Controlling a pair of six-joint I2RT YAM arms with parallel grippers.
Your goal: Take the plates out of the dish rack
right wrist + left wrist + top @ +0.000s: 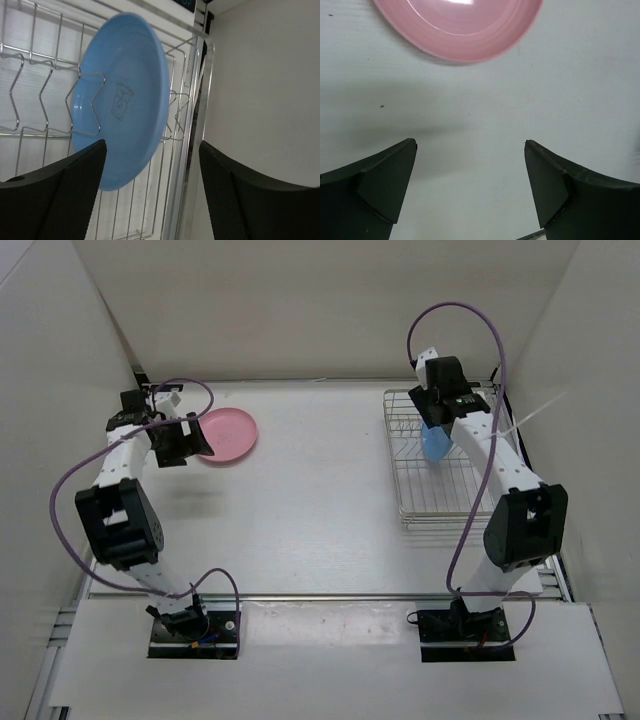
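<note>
The pink plate (227, 434) lies flat on the table at the far left; its near rim shows in the left wrist view (460, 30). My left gripper (190, 445) is open and empty (470, 150), just short of that plate. The light blue plate (436, 443) stands on edge in the silver wire dish rack (430, 500) at the right. In the right wrist view the blue plate (120, 100) leans against the rack's wire dividers (30, 95). My right gripper (152, 150) is open at the plate's upper edge, not touching it.
White walls enclose the table on the left, back and right. The rack sits close to the right wall (265, 90). A metal rail (320, 596) runs across the near edge by the arm bases.
</note>
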